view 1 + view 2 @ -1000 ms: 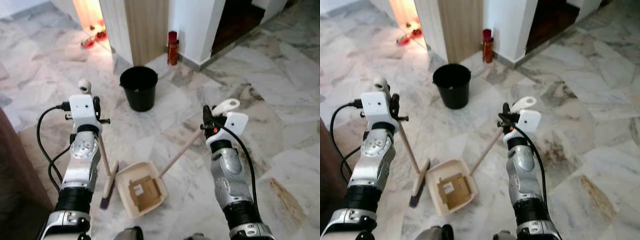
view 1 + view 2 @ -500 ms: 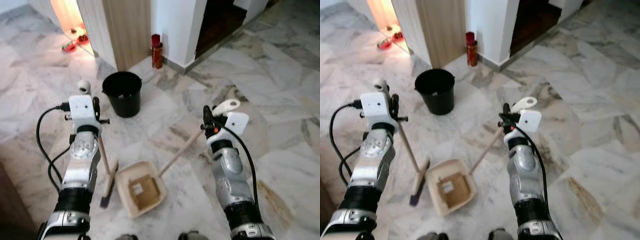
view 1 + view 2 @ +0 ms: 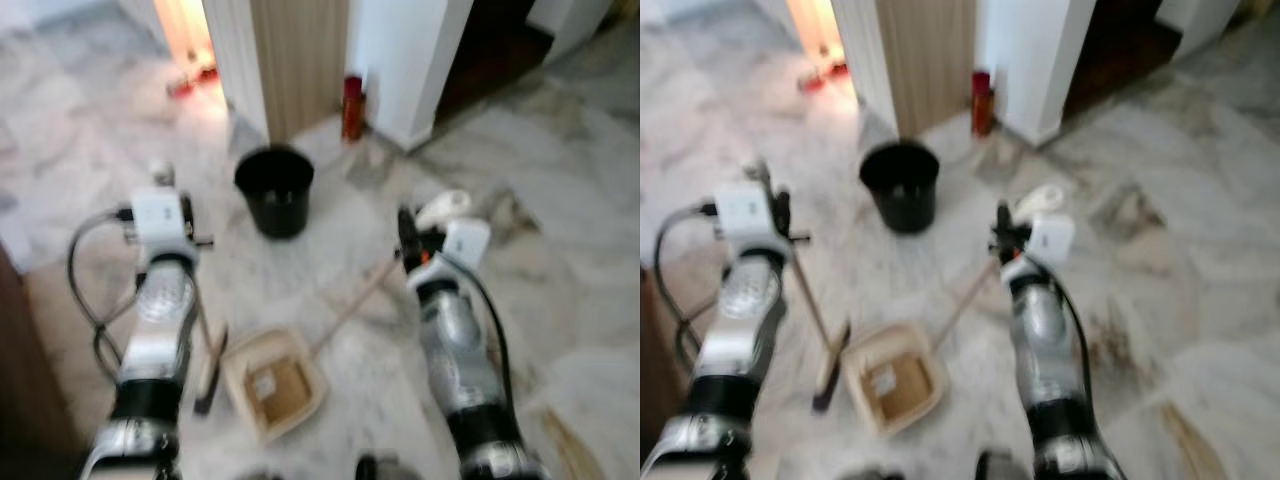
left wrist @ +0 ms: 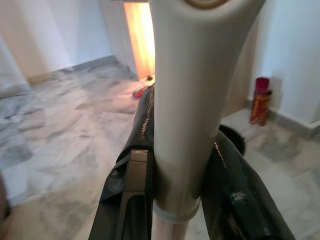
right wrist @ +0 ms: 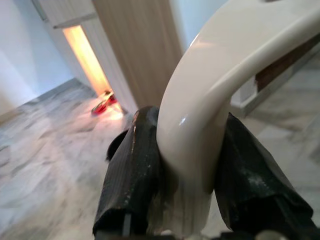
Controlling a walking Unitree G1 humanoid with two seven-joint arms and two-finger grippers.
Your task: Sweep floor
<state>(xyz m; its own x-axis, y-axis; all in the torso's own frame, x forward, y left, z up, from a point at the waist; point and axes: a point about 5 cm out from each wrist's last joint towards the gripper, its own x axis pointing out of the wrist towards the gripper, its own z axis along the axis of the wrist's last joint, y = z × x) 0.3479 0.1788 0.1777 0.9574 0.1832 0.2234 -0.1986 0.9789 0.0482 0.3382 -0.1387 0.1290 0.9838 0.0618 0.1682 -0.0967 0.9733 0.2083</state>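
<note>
Left jaws (image 4: 177,200): mine, closed tight on the cream handle of the broom (image 3: 207,345); both black fingers (image 4: 131,195) press against its sides, no gap showing.
Right jaws (image 5: 182,200): closed on the curved cream grip at the top of the dustpan (image 3: 272,382) handle; a finger on each side, touching it.
Broom: its wooden stick slants down from my left jaws to the dark brush head on the floor (image 3: 560,200), just beside the left edge of the dustpan.
Dustpan: beige, lying on the floor between my two arms, its long stick running up and to the right into my right jaws; a brown flat piece with a pale patch lies inside it.
Bucket (image 3: 274,191): black, upright on the marble floor ahead of me, well apart from the dustpan.
Red can (image 3: 352,107): standing at the foot of the white wall, beyond the bucket.
Hard to make out: both head views are blurred, so the brush bristles and the piece in the dustpan are smeared; the red things (image 3: 190,82) on the lit floor past the wooden door panel are too blurred to name.
Cut off: the broom's handle top runs out of my left wrist view; the handles hide my fingertips.
</note>
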